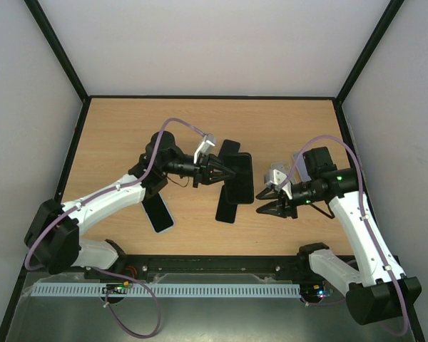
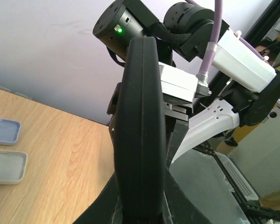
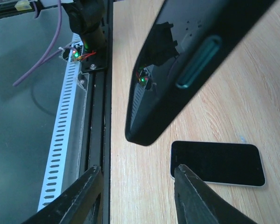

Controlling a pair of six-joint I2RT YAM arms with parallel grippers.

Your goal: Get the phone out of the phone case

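The table (image 1: 128, 135) is pale wood-grain board, smooth and matt. The phone case (image 2: 140, 140) looks like black rubbery plastic with a dull, faintly sheened skin. The loose phone (image 3: 217, 163) has a glossy black glass face and a shiny white rim. The arm shells (image 1: 103, 198) are smooth white plastic with matt black joints, and the cable (image 2: 213, 37) has a smooth purple sheath

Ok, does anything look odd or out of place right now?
Nothing stands out. The left gripper holds the black case clear of the table; the right gripper is open and empty beside it.
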